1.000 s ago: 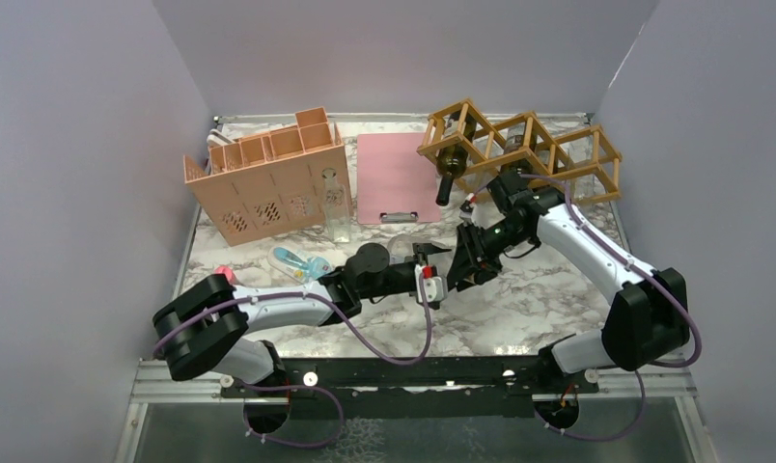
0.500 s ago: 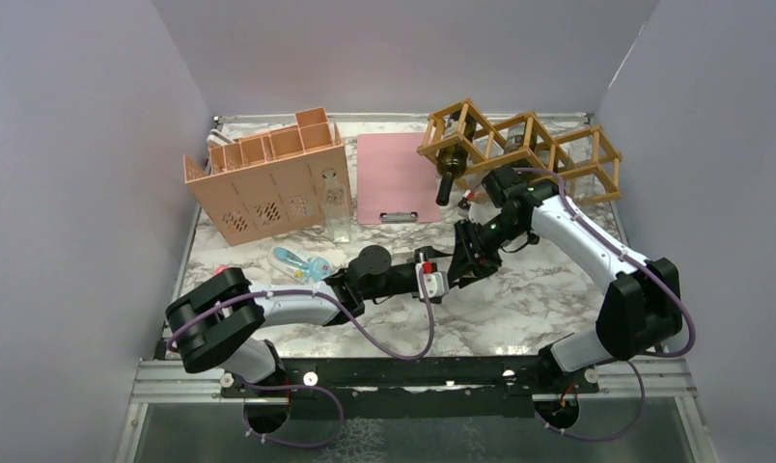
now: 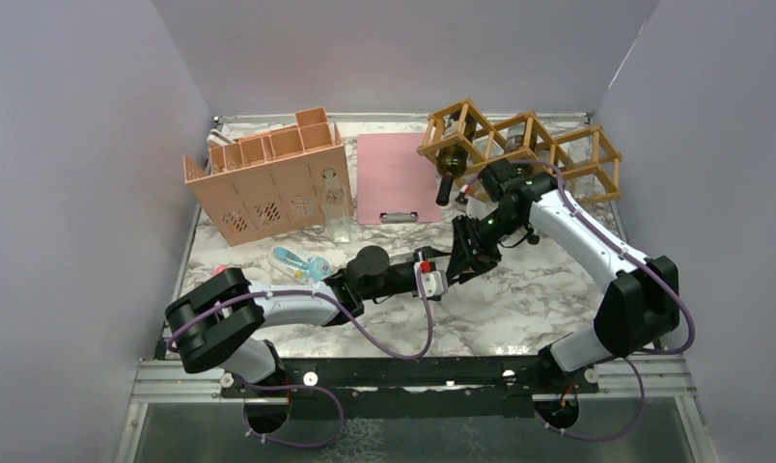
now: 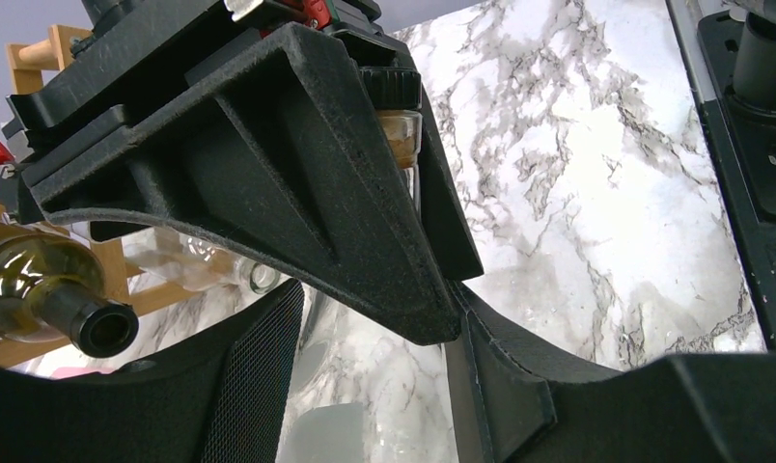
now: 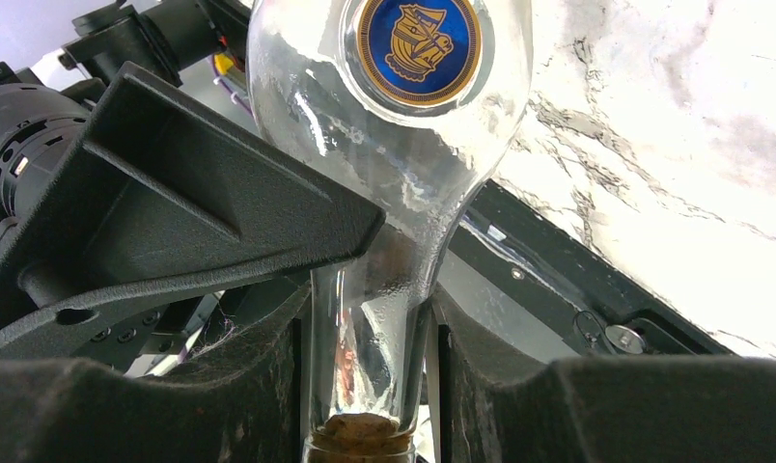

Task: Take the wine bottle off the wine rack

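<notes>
Right pincer point(image 5: 365, 386): I read it as closed on the neck of the clear bottle point(image 5: 394, 145), with the cork end toward the wrist. The bottle is out of the wine rack point(image 3: 519, 145), in front of it, over the counter point(image 3: 519, 289). Left pincer point(image 4: 370, 367): it faces the right one with its fingers apart; I cannot tell whether it grips anything. A dark bottle point(image 3: 449, 164) lies in the rack's leftmost cell.

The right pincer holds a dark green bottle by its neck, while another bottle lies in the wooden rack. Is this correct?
Not quite. The right pincer holds a clear glass bottle with a blue and gold emblem, not a dark green one; the right wrist view shows this. It does hold the bottle by the neck, and a dark bottle lies in the wine rack.
</notes>
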